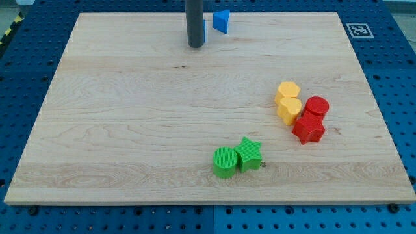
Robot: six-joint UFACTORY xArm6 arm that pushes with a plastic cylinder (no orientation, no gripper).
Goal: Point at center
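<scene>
My tip (195,45) stands near the view's top, a little left of the middle of the wooden board (130,117). A blue block (203,29) is mostly hidden right behind the rod. A blue triangular block (222,21) lies just to the right of it. A yellow hexagonal block and a yellow heart block touch each other at the right. A red cylinder (317,106) and a red star (309,129) sit next to them. A green cylinder (225,162) and a green star (249,153) touch at the lower middle.
The board rests on a blue perforated table (26,58). A black-and-white marker tag (357,30) is stuck at the board's top right corner.
</scene>
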